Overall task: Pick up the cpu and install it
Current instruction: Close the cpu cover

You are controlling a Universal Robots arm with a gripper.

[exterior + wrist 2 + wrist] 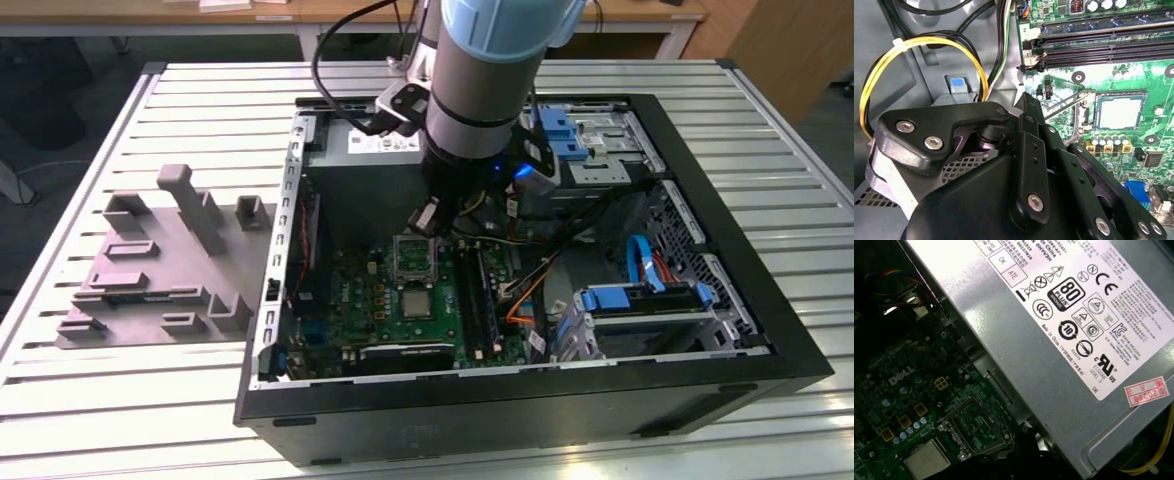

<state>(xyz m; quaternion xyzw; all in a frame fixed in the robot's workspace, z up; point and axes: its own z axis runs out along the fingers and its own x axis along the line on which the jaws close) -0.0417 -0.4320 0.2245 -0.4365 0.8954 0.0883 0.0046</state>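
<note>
The cpu (pixel 418 300) is a small silvery square lying flat in the socket of the green circuit board (pixel 360 300) inside the open computer case. In both wrist views the cpu (pixel 1119 112) (pixel 926 460) rests in that socket with nothing on top of it. The socket's metal frame (pixel 414 256) stands tilted up at the far side of the socket, also seen as the hinged frame (pixel 979 425) in the first wrist view. My gripper (pixel 427 216) hangs above that raised frame, away from the cpu. In the second wrist view the gripper (pixel 1024 107) is black linkage beside the socket's thin wire lever (pixel 1064 102).
The grey moulded tray (pixel 147 270) with raised blocks lies on the slatted table at the exterior view's left of the case. A grey power supply (pixel 1054 340) sits close behind the socket. Yellow and black cables (pixel 929 45), memory slots (pixel 1104 35) and blue drive brackets (pixel 641 298) crowd the case.
</note>
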